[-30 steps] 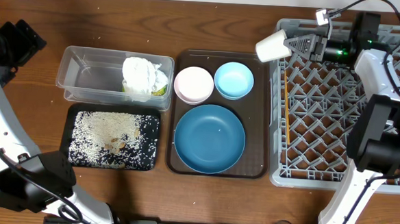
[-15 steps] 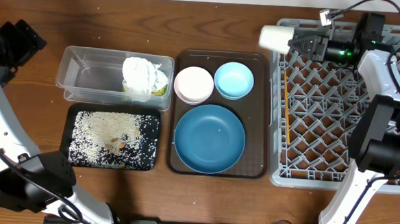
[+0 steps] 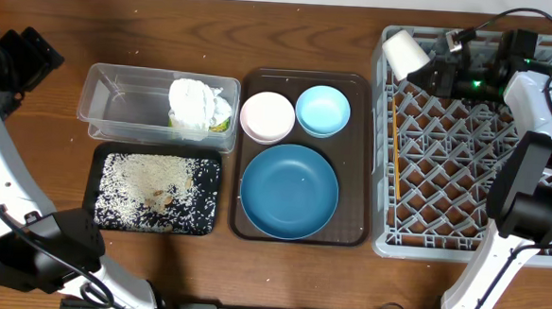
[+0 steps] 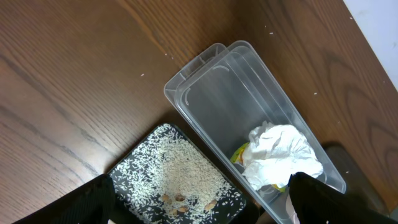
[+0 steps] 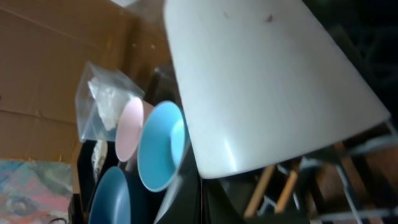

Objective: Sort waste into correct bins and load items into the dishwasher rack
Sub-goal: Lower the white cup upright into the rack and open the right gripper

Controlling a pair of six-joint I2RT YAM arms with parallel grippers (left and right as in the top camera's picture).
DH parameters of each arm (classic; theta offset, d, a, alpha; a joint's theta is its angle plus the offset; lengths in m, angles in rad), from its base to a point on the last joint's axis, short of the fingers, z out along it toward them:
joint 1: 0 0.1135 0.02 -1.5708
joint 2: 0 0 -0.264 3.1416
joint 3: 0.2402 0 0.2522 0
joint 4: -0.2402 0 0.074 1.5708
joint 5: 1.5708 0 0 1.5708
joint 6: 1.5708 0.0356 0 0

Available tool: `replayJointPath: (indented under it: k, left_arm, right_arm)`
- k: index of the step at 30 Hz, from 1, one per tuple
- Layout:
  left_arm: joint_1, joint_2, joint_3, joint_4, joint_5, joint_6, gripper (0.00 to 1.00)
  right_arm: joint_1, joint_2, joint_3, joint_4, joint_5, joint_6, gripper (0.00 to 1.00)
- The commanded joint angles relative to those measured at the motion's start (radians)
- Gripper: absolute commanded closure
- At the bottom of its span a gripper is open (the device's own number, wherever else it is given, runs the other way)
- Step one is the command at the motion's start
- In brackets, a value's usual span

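My right gripper (image 3: 426, 66) is shut on the cream cup (image 3: 404, 52) and holds it tilted over the far left corner of the grey dishwasher rack (image 3: 536, 246). The cup fills much of the right wrist view (image 5: 261, 81). Wooden chopsticks (image 3: 396, 161) lie along the rack's left side. The dark-blue plate (image 3: 288, 190), the light-blue dish (image 3: 323, 111) and the pinkish-white bowl (image 3: 267, 116) sit on the brown tray (image 3: 352, 236). The clear tub (image 3: 118, 104) holds white napkins (image 3: 198, 103) and a yellow-green wrapper (image 3: 221, 125). The black tray (image 3: 102, 216) holds rice grains (image 3: 151, 191). My left gripper (image 4: 199, 205) is open high above the table, left of the bins.
The left arm reaches in from the near edge of the wooden table (image 3: 140, 34), at the left. The right arm (image 3: 531, 158) reaches over the rack.
My right gripper has carried the cream cup to the right, from beside the rack's left edge to above its far left corner, and tilted it. The left arm has not moved.
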Motion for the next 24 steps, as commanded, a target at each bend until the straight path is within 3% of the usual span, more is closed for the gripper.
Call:
replayJointPath:
  k: [1, 5, 14, 24]
  left_arm:
    - [0.003, 0.006, 0.005, -0.003, -0.004, -0.002, 0.08]
    - [0.003, 0.006, 0.005, -0.003, -0.004, -0.002, 0.08]
    - [0.003, 0.006, 0.005, -0.003, -0.005, -0.002, 0.08]
    - [0.003, 0.006, 0.005, -0.003, -0.005, -0.002, 0.08]
  right_arm:
    - [-0.019, 0.006, 0.000, -0.032, 0.063, -0.044, 0.99]
    - [-0.039, 0.006, 0.000, -0.086, 0.117, -0.044, 0.91]
    - [-0.099, -0.032, 0.003, -0.179, 0.134, -0.044, 0.59]
    - [-0.047, -0.249, 0.003, -0.186, 0.299, 0.026, 0.57]
